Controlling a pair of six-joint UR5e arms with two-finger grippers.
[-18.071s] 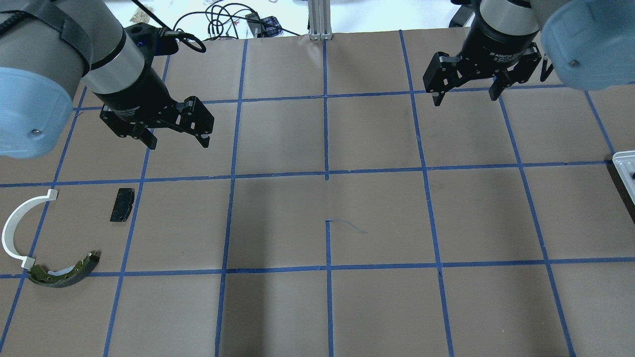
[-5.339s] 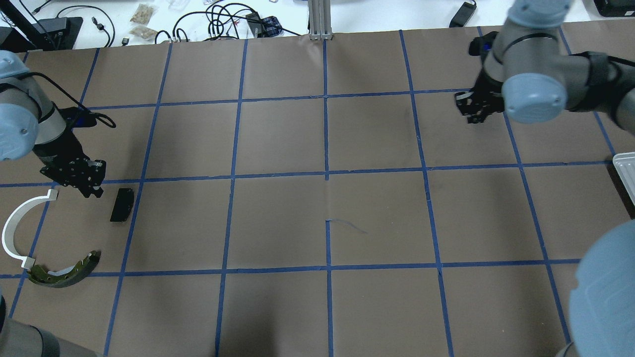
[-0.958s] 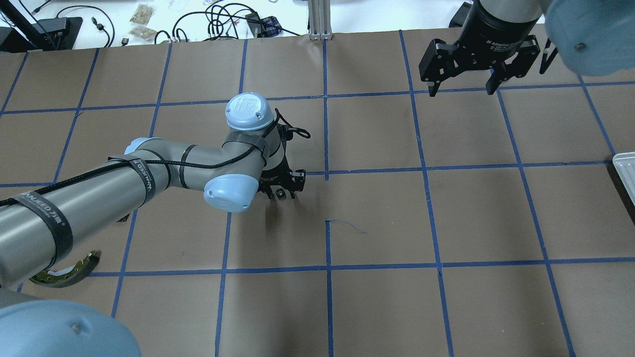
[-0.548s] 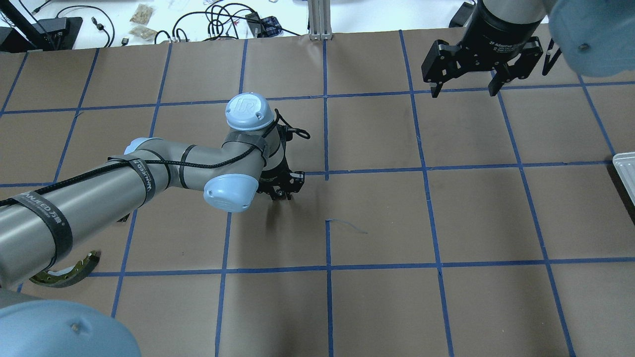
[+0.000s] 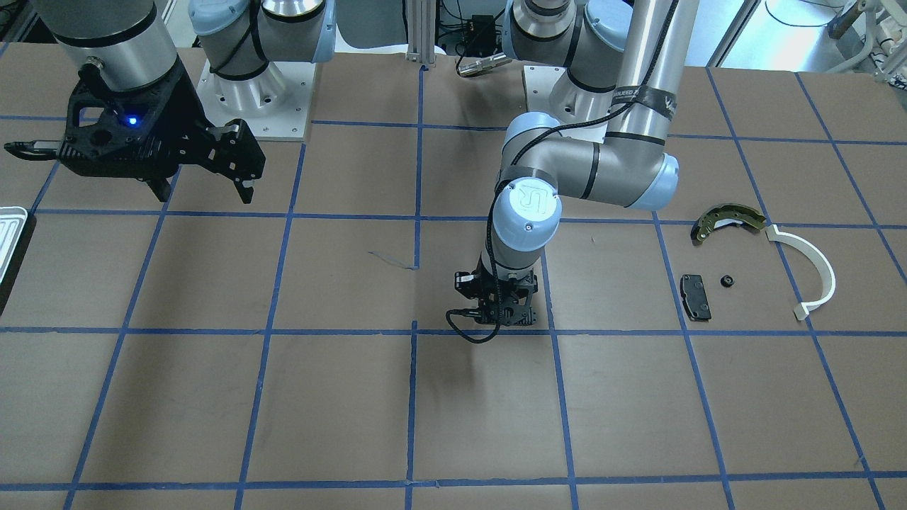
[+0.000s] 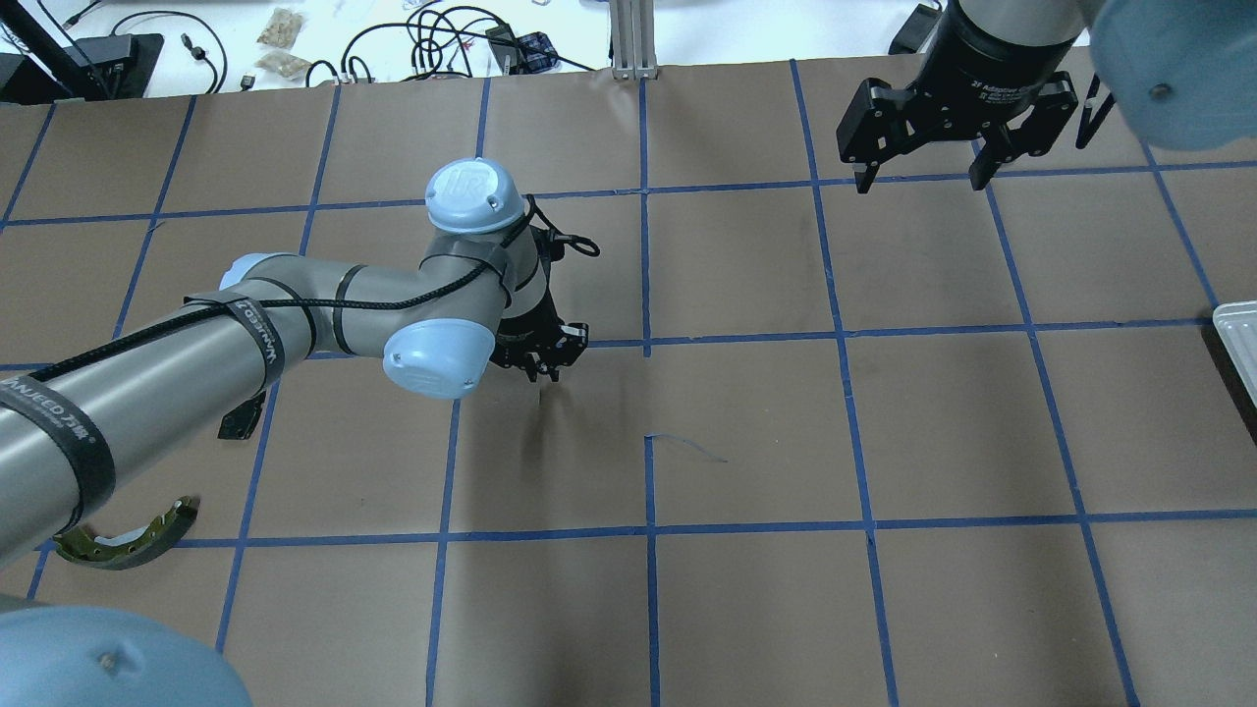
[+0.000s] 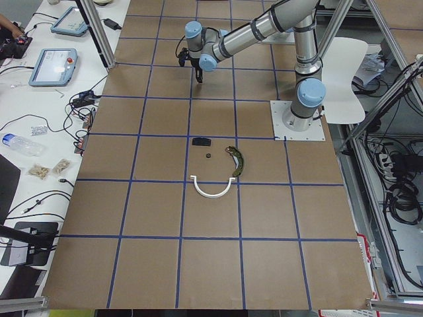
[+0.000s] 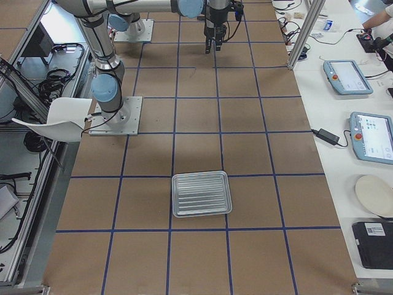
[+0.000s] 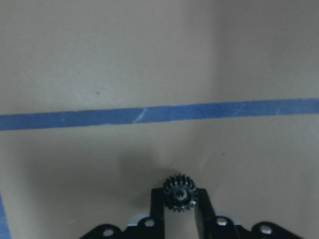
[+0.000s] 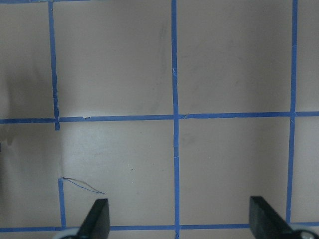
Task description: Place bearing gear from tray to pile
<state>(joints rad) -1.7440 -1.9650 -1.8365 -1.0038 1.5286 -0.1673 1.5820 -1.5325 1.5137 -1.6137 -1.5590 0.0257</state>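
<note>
My left gripper (image 6: 543, 371) points down over the middle of the table and is shut on a small black bearing gear (image 9: 180, 191), seen between its fingers in the left wrist view. The pile lies far to the robot's left: a brass-and-black brake shoe (image 5: 726, 216), a white plastic arc (image 5: 815, 273), a black brake pad (image 5: 695, 296) and a small black round part (image 5: 725, 280). The silver tray (image 8: 201, 193) sits at the robot's far right with nothing in it. My right gripper (image 6: 923, 177) is open and empty, raised over the far right of the table.
Brown paper with a blue tape grid covers the table. The left arm (image 6: 196, 353) stretches across the left half and hides part of the pile from overhead. Cables (image 6: 442, 44) and tablets lie beyond the far edge.
My left gripper's fingers closed on the gear that lay between them a second ago. It then shifted a little to the left with the gear. The right gripper barely moved.
</note>
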